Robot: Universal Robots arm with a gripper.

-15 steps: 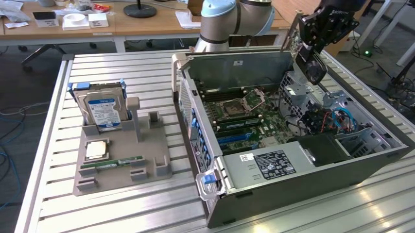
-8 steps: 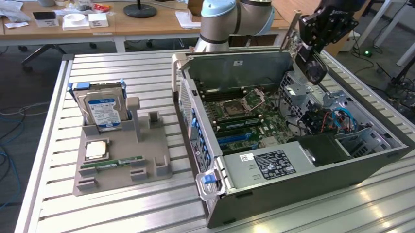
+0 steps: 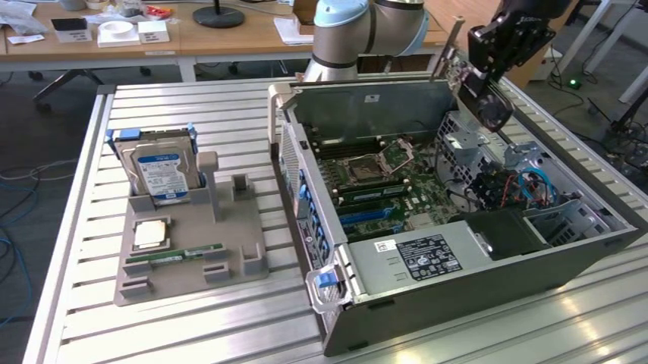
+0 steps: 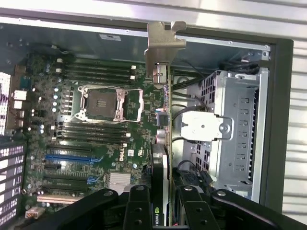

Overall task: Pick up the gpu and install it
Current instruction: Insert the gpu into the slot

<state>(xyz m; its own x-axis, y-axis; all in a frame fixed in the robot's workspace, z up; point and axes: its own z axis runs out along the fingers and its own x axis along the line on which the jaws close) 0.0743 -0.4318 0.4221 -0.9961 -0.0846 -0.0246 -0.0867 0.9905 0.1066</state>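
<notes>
Pinching the gpu [image 4: 160, 165] between its fingers, the tool [image 4: 163, 211] holds the card edge-on above the open computer case [image 3: 486, 288]. The silver bracket [image 4: 164, 43] is at the end far from the tool, and the card hangs over the motherboard [image 4: 96, 143], not seated. I judge it light and stiff but fragile, best gripped across its body, clear of the contact edge. Counted: one gpu, one case. On the tray [image 3: 238, 265] on the tabletop [image 3: 182, 326] are one hard drive [image 3: 160, 171], one RAM stick [image 3: 177, 254] and one processor [image 3: 150, 233].

Slatted metal table [image 3: 182, 106], wooden desks [image 3: 233, 42] behind, grey floor [image 3: 51, 129], loose cables [image 3: 20, 176] alongside
</notes>
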